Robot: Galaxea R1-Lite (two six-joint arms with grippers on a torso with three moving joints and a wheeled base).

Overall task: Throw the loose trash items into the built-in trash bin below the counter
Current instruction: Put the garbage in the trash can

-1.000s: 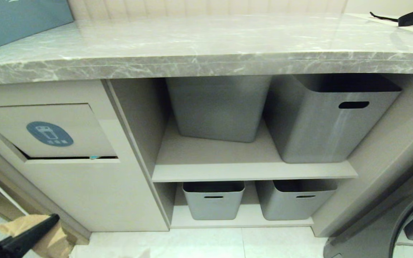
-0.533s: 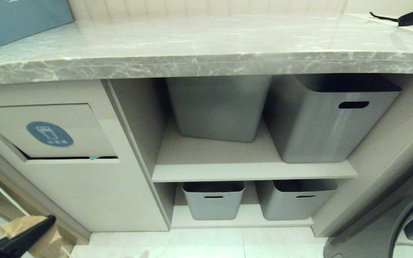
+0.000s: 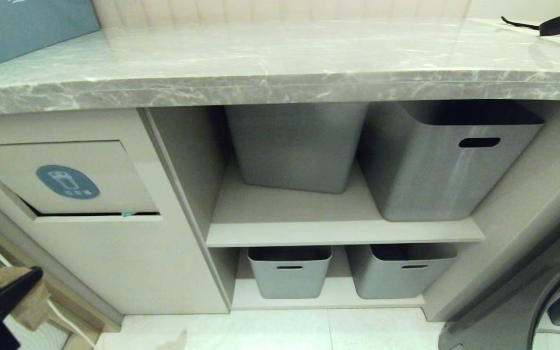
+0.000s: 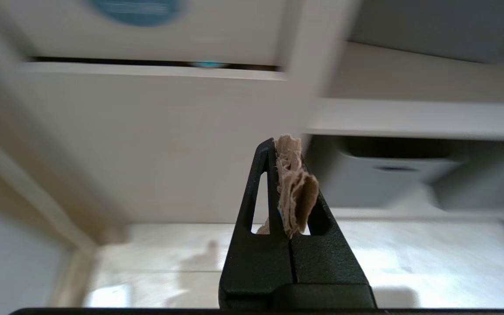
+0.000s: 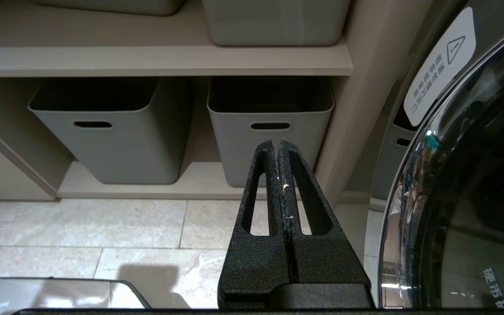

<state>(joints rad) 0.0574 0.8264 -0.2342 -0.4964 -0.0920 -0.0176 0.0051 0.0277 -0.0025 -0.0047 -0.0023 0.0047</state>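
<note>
One crumpled scrap of tan cardboard (image 4: 293, 190) is clamped between the fingers of the left gripper (image 4: 285, 183), low at the lower left of the head view, below and apart from the built-in trash bin (image 3: 66, 177). The bin's flap stands slightly ajar, a teal fleck showing at the slot. The grey marble bench (image 3: 280, 63) runs above. The right gripper (image 5: 278, 175) is pressed together, empty, facing the grey tubs (image 5: 116, 131) on the lower shelf.

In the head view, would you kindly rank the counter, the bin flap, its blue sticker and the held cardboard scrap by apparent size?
1. counter
2. bin flap
3. and 4. cardboard scrap and blue sticker look alike; the scrap is nearer and partly hidden.
</note>
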